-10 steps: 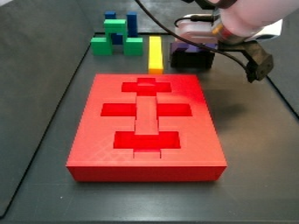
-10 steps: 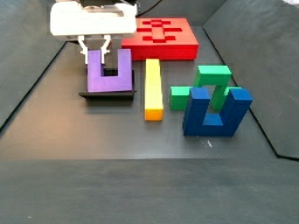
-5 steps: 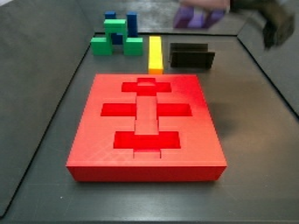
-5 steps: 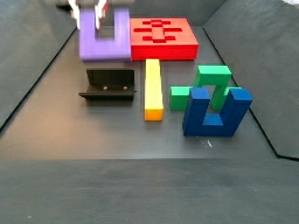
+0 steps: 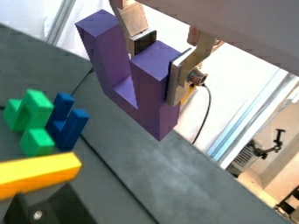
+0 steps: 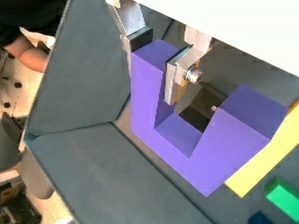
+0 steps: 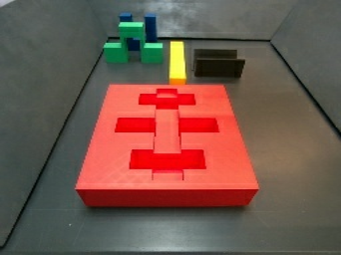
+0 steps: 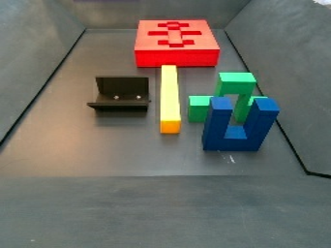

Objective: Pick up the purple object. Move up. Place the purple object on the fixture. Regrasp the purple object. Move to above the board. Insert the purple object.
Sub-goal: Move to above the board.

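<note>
I start with the desk (image 8: 52, 194), a dark surface with raised walls that carries everything in both side views. The biggest thing on it is the board (image 7: 167, 144), the red slab with its cross- and bar-shaped recesses all empty, so the insertion is not done. Beside the board's far end lies a yellow bar (image 8: 168, 97), and next to that the fixture (image 8: 119, 94), whose top is bare: nothing purple sits in it now. The green block (image 8: 227, 92) and the blue block (image 8: 241, 124) stand together, touching or nearly so, well apart from the board.

Neither side view shows the arm at all, so I judge it is raised above their frames. The purple object (image 5: 131, 74) appears only in the wrist views, where the end effector (image 5: 159, 54) is clamped on one of its two prongs, silver finger plates pressing that prong from both sides. In a wrist view the block's U shape hangs clear of the desk, with the yellow bar and green block below it.

As I read it, the block is in the air with the fixture empty, so what I see fits either the lift after the first pick or the carry after the regrasp; from these views I can't say for certain which. What clearly remains is travelling to above the board and pressing the piece into a recess.
</note>
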